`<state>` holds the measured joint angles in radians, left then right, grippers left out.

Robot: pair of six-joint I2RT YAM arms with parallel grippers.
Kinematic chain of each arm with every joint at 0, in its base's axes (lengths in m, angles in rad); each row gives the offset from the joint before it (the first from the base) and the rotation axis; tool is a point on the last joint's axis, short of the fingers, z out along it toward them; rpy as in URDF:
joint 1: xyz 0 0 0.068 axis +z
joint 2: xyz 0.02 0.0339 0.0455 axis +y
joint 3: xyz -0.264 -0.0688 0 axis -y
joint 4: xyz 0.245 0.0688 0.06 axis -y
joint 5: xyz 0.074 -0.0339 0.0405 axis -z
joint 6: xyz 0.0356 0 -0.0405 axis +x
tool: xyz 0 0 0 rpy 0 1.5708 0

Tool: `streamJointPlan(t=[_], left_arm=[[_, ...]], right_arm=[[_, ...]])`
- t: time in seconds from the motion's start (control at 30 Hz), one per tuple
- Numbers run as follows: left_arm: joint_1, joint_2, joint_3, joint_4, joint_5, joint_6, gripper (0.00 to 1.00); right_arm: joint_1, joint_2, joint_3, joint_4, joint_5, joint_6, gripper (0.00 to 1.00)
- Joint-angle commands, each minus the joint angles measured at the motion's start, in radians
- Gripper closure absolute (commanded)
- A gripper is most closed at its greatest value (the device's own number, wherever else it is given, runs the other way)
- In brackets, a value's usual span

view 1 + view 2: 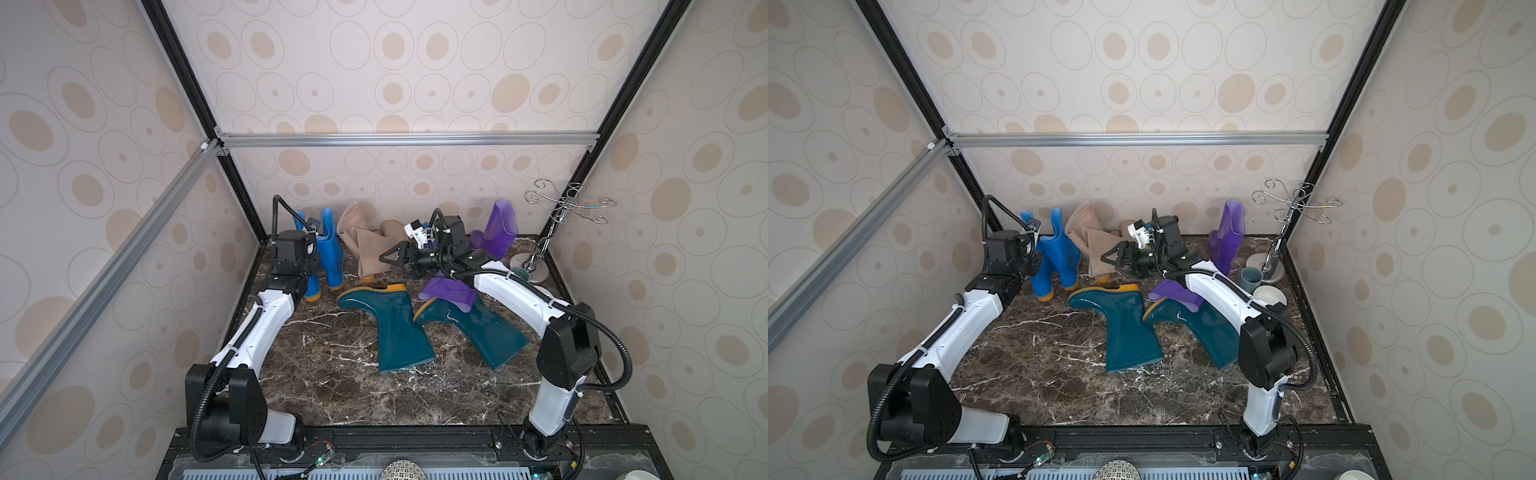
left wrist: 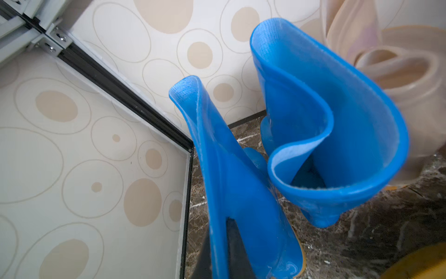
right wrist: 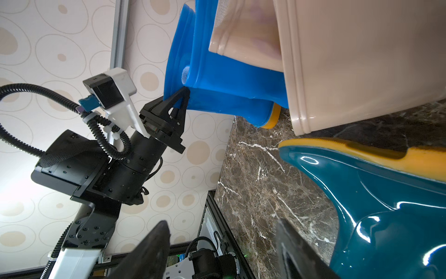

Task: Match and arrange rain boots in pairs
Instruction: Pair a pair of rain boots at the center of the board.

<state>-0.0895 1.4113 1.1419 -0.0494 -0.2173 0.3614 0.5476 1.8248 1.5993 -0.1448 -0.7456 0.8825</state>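
Blue boot [image 2: 229, 188] is pinched by left jaws; right jaws gape empty before beige boots [image 1: 370, 253].

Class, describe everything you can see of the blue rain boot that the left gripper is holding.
The blue rain boot is glossy bright-blue rubber with an orange-yellow sole and a woven-looking lining. It stands upright in the far left corner of the marble table, beside its blue twin. The left gripper is shut on its pinched-flat shaft rim.
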Motion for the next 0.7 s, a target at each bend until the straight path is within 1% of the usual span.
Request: streamJointPlan(t=[0.0, 0.17, 0.2, 0.27, 0.3, 0.33, 0.37, 0.4, 0.47, 0.53, 0.57, 0.67], left_arm=[[0.011, -0.003, -0.005, 0.21, 0.041, 0.048, 1.0], [0.014, 0.016, -0.023, 0.214, 0.041, 0.043, 1.0], [0.014, 0.01, -0.037, 0.217, 0.027, 0.038, 0.96], [0.014, -0.016, -0.068, 0.229, -0.002, 0.022, 0.53], [0.014, -0.037, -0.083, 0.23, -0.005, 0.017, 0.37], [0.014, -0.06, -0.094, 0.235, -0.014, 0.005, 0.28], [0.014, -0.077, -0.1, 0.231, -0.016, -0.004, 0.25], [0.014, -0.094, -0.102, 0.221, -0.023, -0.01, 0.19], [0.014, -0.115, -0.091, 0.187, -0.02, -0.034, 0.15], [0.014, -0.127, -0.058, 0.131, -0.023, -0.072, 0.07], [0.014, -0.13, -0.038, 0.102, -0.023, -0.092, 0.07], [0.013, -0.147, 0.024, 0.001, -0.024, -0.153, 0.01]], right_arm=[[-0.008, -0.034, -0.017, -0.01, 0.013, -0.013, 0.29], [-0.011, -0.023, -0.022, 0.0, 0.006, -0.006, 0.29], [-0.011, -0.024, -0.025, 0.005, 0.003, -0.008, 0.29], [-0.01, -0.03, -0.027, -0.003, 0.008, -0.023, 0.29], [-0.012, -0.034, -0.025, -0.017, 0.014, -0.038, 0.29], [-0.012, -0.04, -0.022, -0.037, 0.023, -0.06, 0.29], [-0.011, -0.042, -0.017, -0.06, 0.032, -0.081, 0.29], [-0.012, -0.047, -0.011, -0.09, 0.044, -0.108, 0.29], [-0.011, -0.054, 0.007, -0.156, 0.072, -0.159, 0.28], [-0.011, -0.069, 0.024, -0.223, 0.106, -0.205, 0.28], [-0.011, -0.076, 0.028, -0.248, 0.121, -0.228, 0.28], [-0.012, -0.11, 0.03, -0.323, 0.186, -0.291, 0.28]])
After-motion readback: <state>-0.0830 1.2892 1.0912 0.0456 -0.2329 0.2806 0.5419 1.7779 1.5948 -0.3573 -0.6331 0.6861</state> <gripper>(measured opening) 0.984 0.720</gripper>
